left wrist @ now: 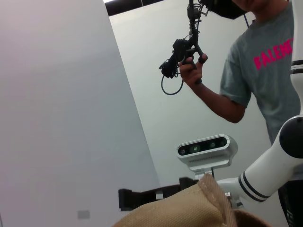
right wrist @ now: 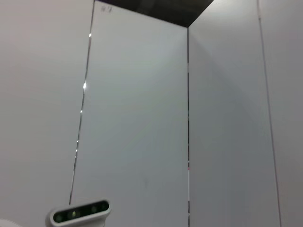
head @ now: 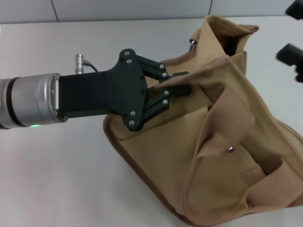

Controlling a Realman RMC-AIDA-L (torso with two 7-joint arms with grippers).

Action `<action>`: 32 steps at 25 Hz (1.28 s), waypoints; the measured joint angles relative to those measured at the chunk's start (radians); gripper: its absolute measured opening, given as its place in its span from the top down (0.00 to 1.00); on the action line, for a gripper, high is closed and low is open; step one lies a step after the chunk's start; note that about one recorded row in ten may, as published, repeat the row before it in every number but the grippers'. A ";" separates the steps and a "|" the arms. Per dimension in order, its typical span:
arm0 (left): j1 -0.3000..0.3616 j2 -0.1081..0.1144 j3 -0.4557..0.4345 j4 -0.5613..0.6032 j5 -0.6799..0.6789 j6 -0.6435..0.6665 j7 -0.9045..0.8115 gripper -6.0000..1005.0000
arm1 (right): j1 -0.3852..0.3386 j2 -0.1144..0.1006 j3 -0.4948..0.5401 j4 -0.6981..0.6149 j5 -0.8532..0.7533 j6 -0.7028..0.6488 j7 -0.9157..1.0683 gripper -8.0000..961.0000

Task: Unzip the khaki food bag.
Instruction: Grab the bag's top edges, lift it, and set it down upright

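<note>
so the bag (head: 208, 156) sits on the white table (head: 57, 179), filling most of the right half of the head view, tipped a bit so its top edge runs up toward the far right. it's a boxy tan thing with a brown edge along the base, a wide handle (head: 232, 113) draped across the front, and a little metal snap (head: 230, 149) on the pocket.

the left gripper (head: 182, 82) comes in from the left, arm nearly level over the table, and its black fingers (head: 177, 89) are closed down close together right at the bag's upper left edge, touching the canvas there. looks like it's pinching a fold or seam of fabric at that spot, but i can't make out exactly what's between the tips, and the zipper pull isn't something i can pick out.

the right gripper (head: 294, 47) only shows as dark bits at the far right edge of the head view, off past the bag's top corner and not touching it. it's open.

left wrist view just catches a bit of the tan bag (left wrist: 189, 210) low down, with the right arm's wrist camera (left wrist: 207, 150) behind it and a person (left wrist: 265, 71) in a grey shirt holding a controller (left wrist: 187, 47). right wrist view shows only wall panels and the left arm's wrist camera (right wrist: 78, 213).
</note>
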 joint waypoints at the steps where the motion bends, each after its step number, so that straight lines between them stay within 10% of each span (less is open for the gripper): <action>1: -0.002 0.000 0.002 0.000 0.000 0.000 0.000 0.92 | 0.001 0.000 -0.016 0.004 0.000 0.009 -0.016 0.13; 20: -0.014 0.000 0.030 0.011 -0.003 -0.018 0.000 0.92 | 0.029 -0.005 -0.389 -0.311 0.001 0.302 0.197 0.13; 32: -0.015 0.001 0.031 0.011 -0.024 -0.039 0.001 0.92 | -0.046 -0.009 -0.428 -0.570 -0.114 0.255 0.445 0.13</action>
